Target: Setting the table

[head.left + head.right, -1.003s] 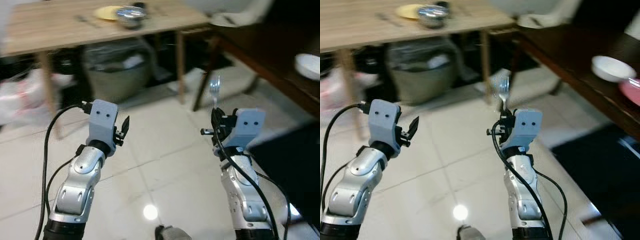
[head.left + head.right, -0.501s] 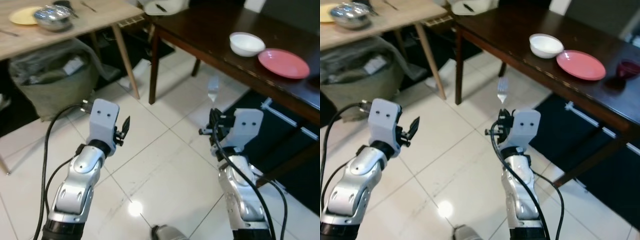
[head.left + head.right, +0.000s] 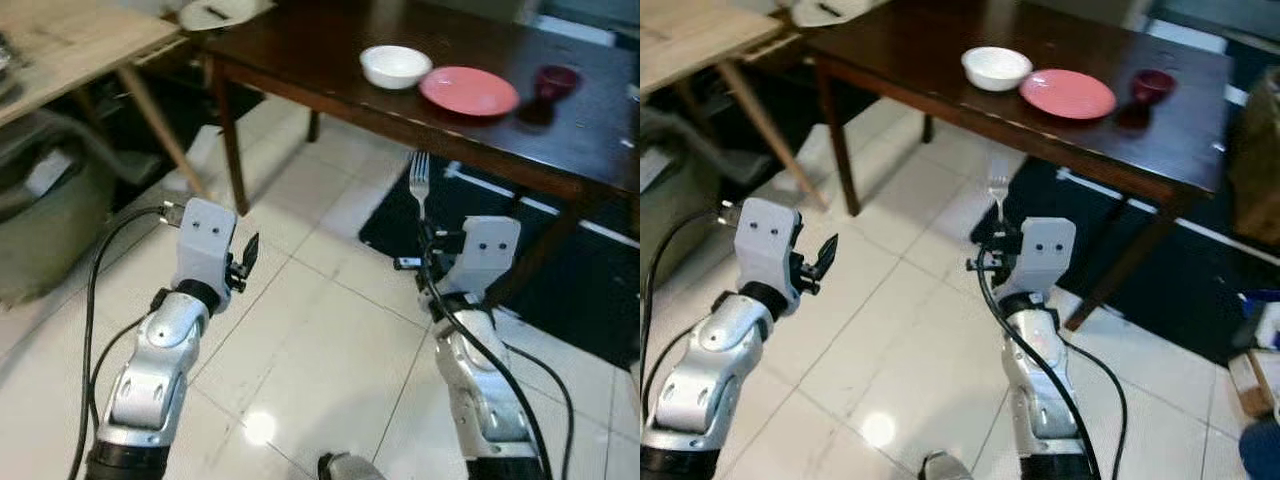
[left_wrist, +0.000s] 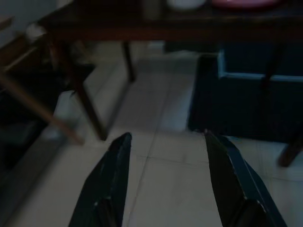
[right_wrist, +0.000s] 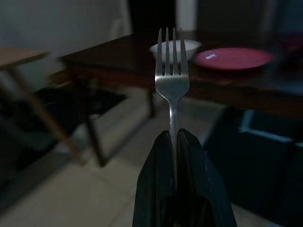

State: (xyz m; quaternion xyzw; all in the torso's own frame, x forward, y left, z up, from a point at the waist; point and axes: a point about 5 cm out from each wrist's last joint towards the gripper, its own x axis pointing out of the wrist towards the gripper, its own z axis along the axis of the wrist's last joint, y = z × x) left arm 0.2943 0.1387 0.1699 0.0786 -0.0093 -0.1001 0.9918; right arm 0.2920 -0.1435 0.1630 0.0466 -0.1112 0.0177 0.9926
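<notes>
We squeezed a fork (image 5: pixel 172 78) upright in our right gripper (image 5: pixel 173 142), left gripper (image 4: pixel 165 146) open and empty, the pink plate (image 3: pixel 469 90) ahead lacking it.

Silver fork (image 5: pixel 172 78) upright, tines up, handle pinched in right end effector (image 5: pixel 173 142), above tiled floor.

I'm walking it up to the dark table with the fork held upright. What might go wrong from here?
1. The silver metal fork is pinched high on its handle by the right gripper; a jolt may tilt it or let it slip.
2. The white bowl, pink round plate and dark red cup sit close together on the dark wooden table, so placing the fork might knock them.
</notes>
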